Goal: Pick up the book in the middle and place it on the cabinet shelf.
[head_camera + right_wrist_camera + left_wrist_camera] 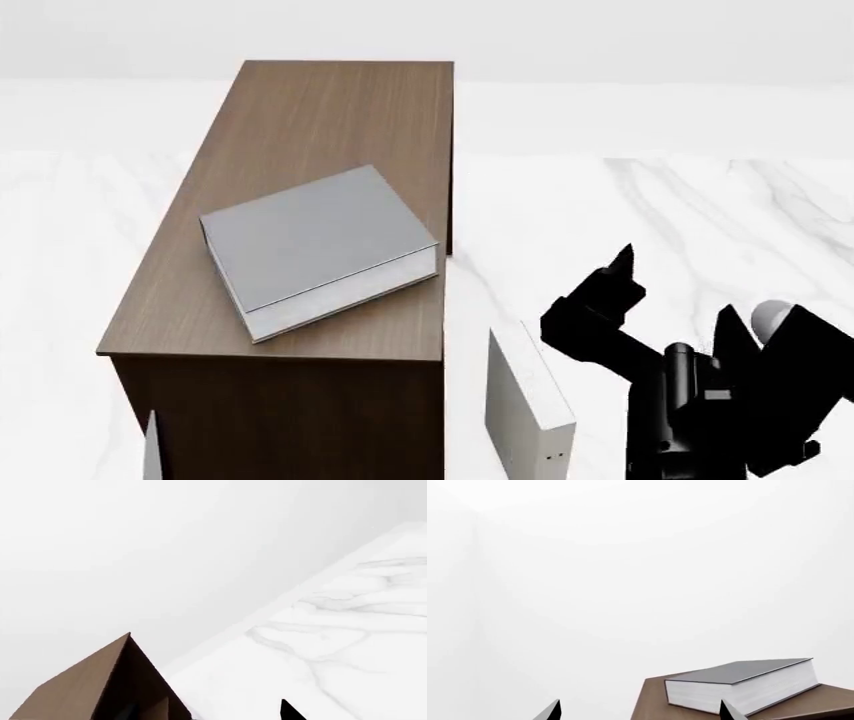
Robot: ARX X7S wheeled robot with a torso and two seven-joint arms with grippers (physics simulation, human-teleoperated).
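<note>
Book (pixel 316 245) lies flat and skewed on your cabinet shelf (pixel 334 110), near its front end; the left wrist view also shows its white page edges side-on, with your left pincer (pixel 639 711) spread wide, empty, just short of it. Your right pincer (pixel 681 300) hangs open and empty, well apart, above a white book (pixel 530 412) on the floor (pixel 694 210)

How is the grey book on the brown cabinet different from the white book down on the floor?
The grey book lies flat on the cabinet; the white book stands upright on the floor beside it. The grey book's cover is dark, the white book's pale. Both are thick and closed.
</note>
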